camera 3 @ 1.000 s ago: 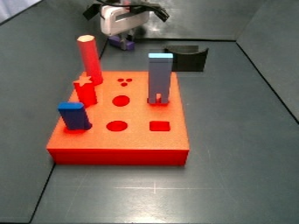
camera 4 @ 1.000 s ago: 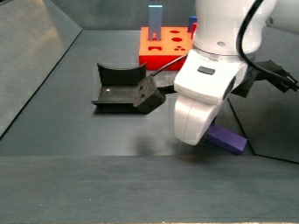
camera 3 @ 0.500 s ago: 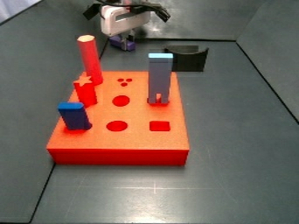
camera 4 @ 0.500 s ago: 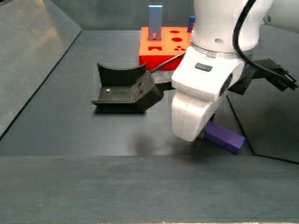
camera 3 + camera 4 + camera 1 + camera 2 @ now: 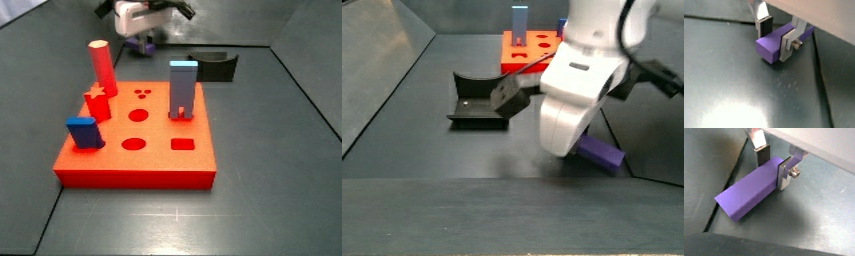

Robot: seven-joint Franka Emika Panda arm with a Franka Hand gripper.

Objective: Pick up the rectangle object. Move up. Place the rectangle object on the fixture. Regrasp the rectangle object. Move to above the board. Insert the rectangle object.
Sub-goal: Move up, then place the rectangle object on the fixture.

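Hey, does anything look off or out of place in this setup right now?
Nothing stands out. The tool holds the purple rectangle object just above the floor, and the fixture and board look undisturbed.

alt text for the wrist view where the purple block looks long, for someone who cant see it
The gripper grips one end of the rectangle object, a dark purple block held just above the dark floor, with a silver finger against its side. The rest of the block sticks out free.
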